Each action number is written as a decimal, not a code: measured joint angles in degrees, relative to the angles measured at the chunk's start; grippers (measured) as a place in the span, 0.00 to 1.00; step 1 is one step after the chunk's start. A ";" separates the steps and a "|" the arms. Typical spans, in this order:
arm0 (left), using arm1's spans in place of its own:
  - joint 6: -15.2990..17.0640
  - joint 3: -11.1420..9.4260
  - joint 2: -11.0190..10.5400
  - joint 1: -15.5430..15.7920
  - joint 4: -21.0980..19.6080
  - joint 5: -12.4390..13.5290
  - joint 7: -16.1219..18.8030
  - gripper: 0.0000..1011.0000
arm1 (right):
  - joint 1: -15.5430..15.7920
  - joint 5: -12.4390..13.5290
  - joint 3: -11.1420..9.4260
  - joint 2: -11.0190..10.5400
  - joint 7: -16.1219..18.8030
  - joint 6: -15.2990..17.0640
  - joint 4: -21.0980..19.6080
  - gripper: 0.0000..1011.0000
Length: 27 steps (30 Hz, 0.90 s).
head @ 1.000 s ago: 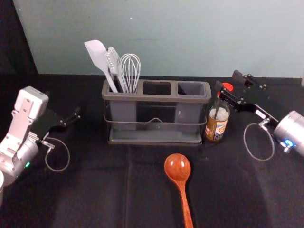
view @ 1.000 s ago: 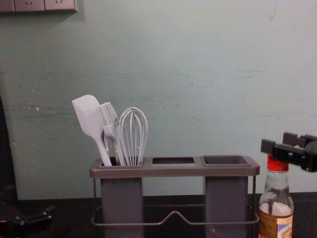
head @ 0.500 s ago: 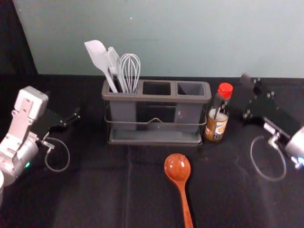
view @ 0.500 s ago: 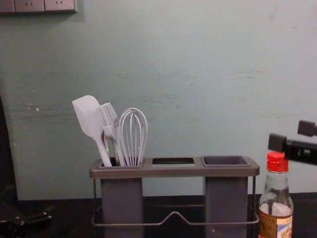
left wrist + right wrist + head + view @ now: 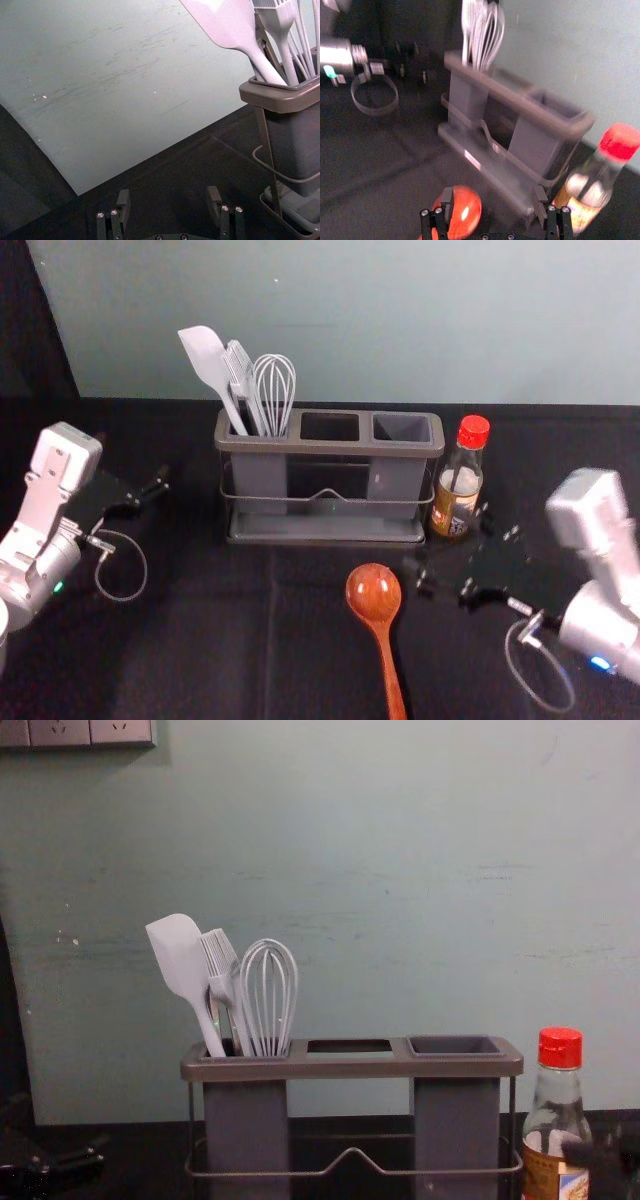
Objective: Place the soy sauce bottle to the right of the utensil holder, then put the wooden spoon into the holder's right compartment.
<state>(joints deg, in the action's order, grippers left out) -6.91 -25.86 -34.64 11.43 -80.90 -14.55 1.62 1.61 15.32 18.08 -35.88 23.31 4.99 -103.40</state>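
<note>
Head view: right gripper point(image 5: 452, 543), jaws apart, between soy sauce bottle point(image 5: 463, 465) and wooden spoon point(image 5: 374, 593)

The right gripper is low over the black cloth point(image 5: 200, 650), reaching in from the robot's right. Its jaws are spread. Just beyond them, on the side away from the robot, the soy sauce bottle stands upright with its red cap on, at the right end of the utensil holder point(image 5: 330, 446). To the left of the jaws lies the wooden spoon, bowl toward the holder and handle running back toward the robot.

In the right wrist view, the right gripper point(image 5: 494, 195) has a wide gap between its tips. The spoon's bowl shows partly behind one finger, while the bottle leans into sight past the other. In the chest view, a dark, blurred part of this gripper crosses in front of the bottle's lower half; whether they touch, I cannot tell.

The holder lies beyond the jaws and to their left. Its left compartment, farthest from them, holds a spatula point(image 5: 205, 358), a brush point(image 5: 240, 370) and a whisk point(image 5: 274, 385).

The left gripper point(image 5: 132, 462) hangs to the left of the holder, its own jaws also spread.
</note>
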 joint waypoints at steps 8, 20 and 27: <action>0.00 0.00 0.00 0.00 0.00 0.00 0.00 0.99 | -1.82 -5.57 3.88 1.88 -1.98 10.51 1.65 0.99; 0.00 0.00 0.00 0.00 0.00 0.00 0.00 0.99 | -2.09 -6.46 4.16 2.59 -1.71 11.63 2.32 0.99; 0.00 0.00 0.00 0.00 0.00 0.00 0.00 0.99 | -2.10 -6.42 4.15 2.55 -1.71 11.63 2.31 0.99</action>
<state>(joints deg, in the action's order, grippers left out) -6.91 -25.86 -34.65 11.43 -80.90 -14.55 1.62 -0.49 8.91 22.24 -33.33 21.60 16.62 -101.09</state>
